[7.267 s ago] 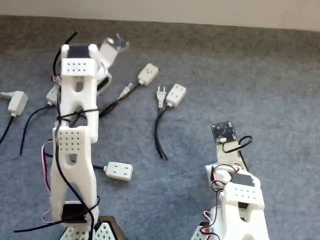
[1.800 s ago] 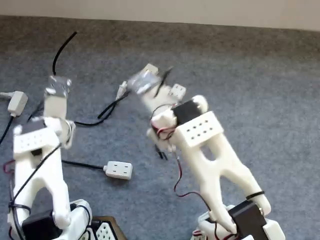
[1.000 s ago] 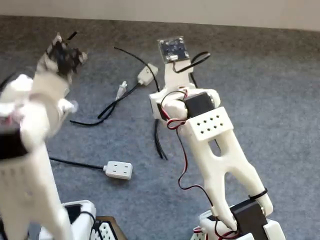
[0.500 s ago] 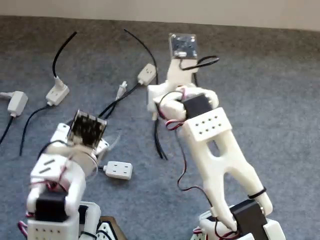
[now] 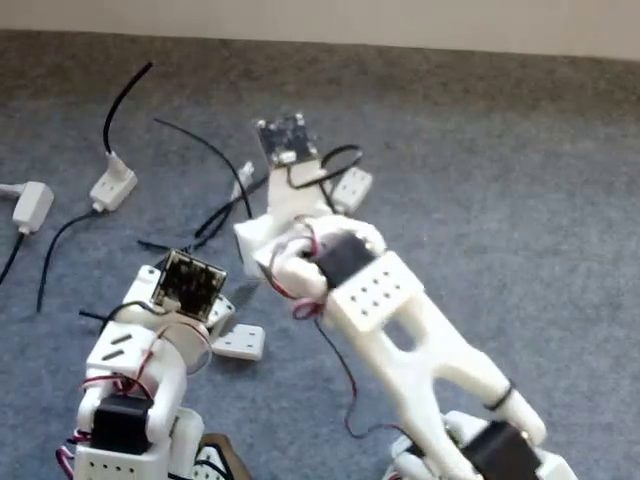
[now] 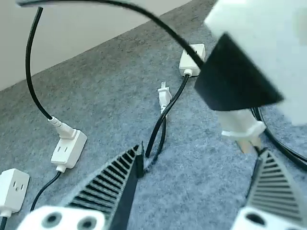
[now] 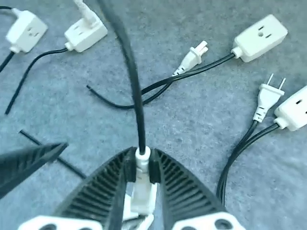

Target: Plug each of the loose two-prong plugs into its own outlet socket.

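Gripping a white plug [image 7: 142, 191] in the right pincer [image 7: 140, 154], holding the left pincer [image 6: 201, 153] wide open at its seven o'clock.

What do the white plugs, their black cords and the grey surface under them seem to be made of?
The loose plug looks like smooth moulded white plastic, with an even, slightly glossy body. Its two thin pale prongs are probably metal. Its cord seems to be black rubber or vinyl, as it is matte and curves freely. The grey surface looks like short-pile carpet or felt, judging by its fuzzy, speckled texture.
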Robot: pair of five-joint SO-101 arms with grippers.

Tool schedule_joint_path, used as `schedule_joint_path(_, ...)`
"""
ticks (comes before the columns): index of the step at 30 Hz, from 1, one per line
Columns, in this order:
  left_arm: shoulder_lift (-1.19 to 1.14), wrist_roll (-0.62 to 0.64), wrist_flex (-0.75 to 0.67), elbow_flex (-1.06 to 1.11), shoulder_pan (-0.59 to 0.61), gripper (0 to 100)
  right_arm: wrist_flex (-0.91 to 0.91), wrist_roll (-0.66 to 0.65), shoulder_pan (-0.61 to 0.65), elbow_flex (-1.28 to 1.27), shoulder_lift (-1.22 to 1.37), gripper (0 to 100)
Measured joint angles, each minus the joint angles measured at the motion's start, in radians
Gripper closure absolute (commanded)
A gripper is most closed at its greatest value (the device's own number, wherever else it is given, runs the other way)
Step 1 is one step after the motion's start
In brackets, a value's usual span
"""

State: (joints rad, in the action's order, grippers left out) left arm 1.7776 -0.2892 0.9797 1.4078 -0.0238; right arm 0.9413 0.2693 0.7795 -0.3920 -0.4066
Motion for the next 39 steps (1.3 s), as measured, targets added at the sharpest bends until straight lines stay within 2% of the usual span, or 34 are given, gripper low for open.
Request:
schedule_joint_path(7,-0.002,0.000,-0.023,0.003,0.000,66,0.158,-0.078,0.068,-0.002,-0.160,99.4)
schedule_joint_path(20,-0.005,-0.002,-0.041,0.046,0.038,66,0.241,-0.195,0.069,-0.097,-0.181,99.4)
schedule_joint_path(29,-0.003,-0.002,-0.044,0.038,0.040,66,0.276,-0.258,-0.014,-0.110,-0.167,99.4)
schedule_joint_path(35,-0.003,-0.002,0.018,-0.049,0.048,66,0.339,-0.259,-0.041,-0.107,-0.028,99.4)
schedule_joint_path(39,-0.098,-0.002,0.018,-0.138,0.144,66,0.423,-0.259,-0.041,-0.031,0.152,99.4)
